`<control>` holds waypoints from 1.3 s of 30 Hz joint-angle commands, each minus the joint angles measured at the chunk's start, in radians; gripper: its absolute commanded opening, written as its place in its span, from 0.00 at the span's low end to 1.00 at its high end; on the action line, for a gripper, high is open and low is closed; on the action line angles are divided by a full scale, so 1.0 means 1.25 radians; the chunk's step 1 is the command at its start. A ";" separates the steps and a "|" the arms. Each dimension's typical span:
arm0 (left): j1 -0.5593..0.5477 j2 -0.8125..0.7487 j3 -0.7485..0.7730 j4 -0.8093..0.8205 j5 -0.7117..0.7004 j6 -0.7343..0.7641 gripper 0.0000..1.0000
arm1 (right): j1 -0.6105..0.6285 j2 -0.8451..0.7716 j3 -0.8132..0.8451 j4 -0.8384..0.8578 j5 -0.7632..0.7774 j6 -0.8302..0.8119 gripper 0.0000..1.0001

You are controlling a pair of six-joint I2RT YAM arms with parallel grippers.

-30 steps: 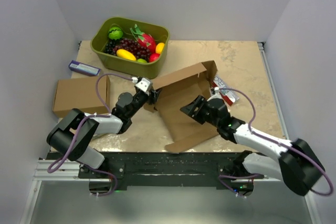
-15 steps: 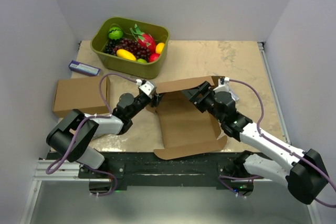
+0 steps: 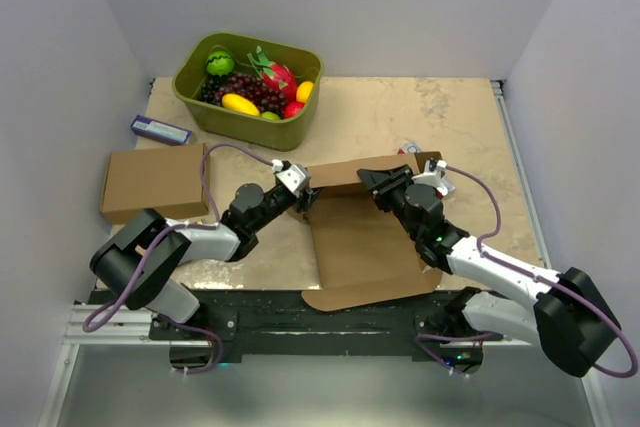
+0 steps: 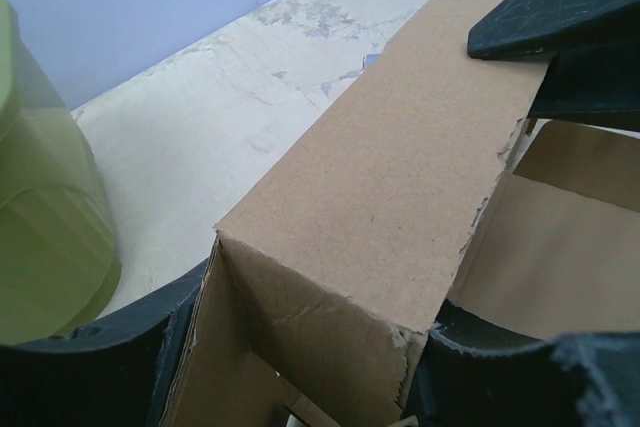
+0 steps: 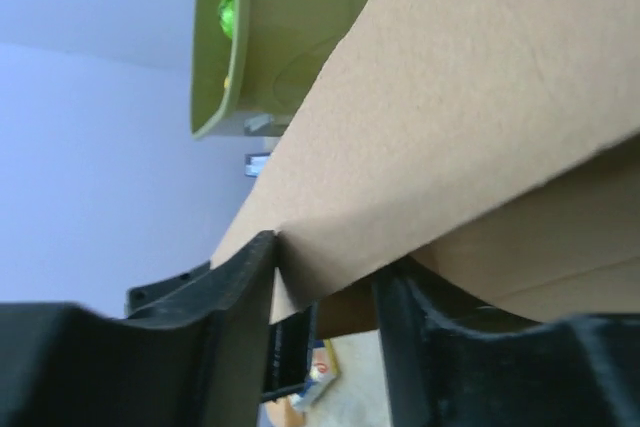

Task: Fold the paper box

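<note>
The paper box (image 3: 365,247) lies open at the table's middle, base flat, front flap at the near edge. Its far wall (image 3: 350,175) is rolled into a hollow strip. My left gripper (image 3: 305,192) is shut on the left end of that strip; in the left wrist view the folded cardboard (image 4: 400,167) fills the gap of the left gripper (image 4: 310,337). My right gripper (image 3: 378,182) is closing on the strip further right, and in its wrist view the fingers (image 5: 230,287) of the right gripper (image 5: 325,297) close on the cardboard (image 5: 480,97) from both sides.
A green tub of fruit (image 3: 250,82) stands at the back left. Another closed brown box (image 3: 150,182) lies at the left, a small blue pack (image 3: 160,130) behind it. A small printed packet (image 3: 410,149) peeks out behind the strip's right end.
The box base, tilted up a second ago, now lies flat. My right gripper moved from the base to the far wall and is closing on it. The left gripper shifted slightly right.
</note>
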 commanded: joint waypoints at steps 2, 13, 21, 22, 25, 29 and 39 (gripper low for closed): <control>-0.017 0.003 0.000 0.049 -0.003 0.015 0.29 | 0.000 -0.017 -0.031 0.058 0.101 0.040 0.27; -0.018 -0.052 0.008 0.009 0.054 -0.031 0.79 | -0.002 -0.039 -0.047 0.023 0.116 0.060 0.11; 0.017 -0.176 -0.046 -0.059 0.081 -0.107 0.94 | 0.000 -0.039 -0.050 0.020 0.112 0.056 0.11; 0.025 -0.193 -0.063 -0.061 0.093 -0.121 0.95 | -0.002 -0.036 -0.050 0.023 0.112 0.056 0.11; 0.058 -0.262 -0.081 -0.089 0.131 -0.157 0.96 | 0.000 -0.035 -0.050 0.029 0.106 0.056 0.11; 0.107 -0.370 -0.138 -0.110 0.141 -0.212 0.96 | -0.002 -0.031 -0.048 0.033 0.100 0.051 0.11; 0.255 -0.390 -0.214 -0.061 0.187 -0.277 0.91 | -0.002 -0.033 -0.057 0.046 0.087 0.050 0.12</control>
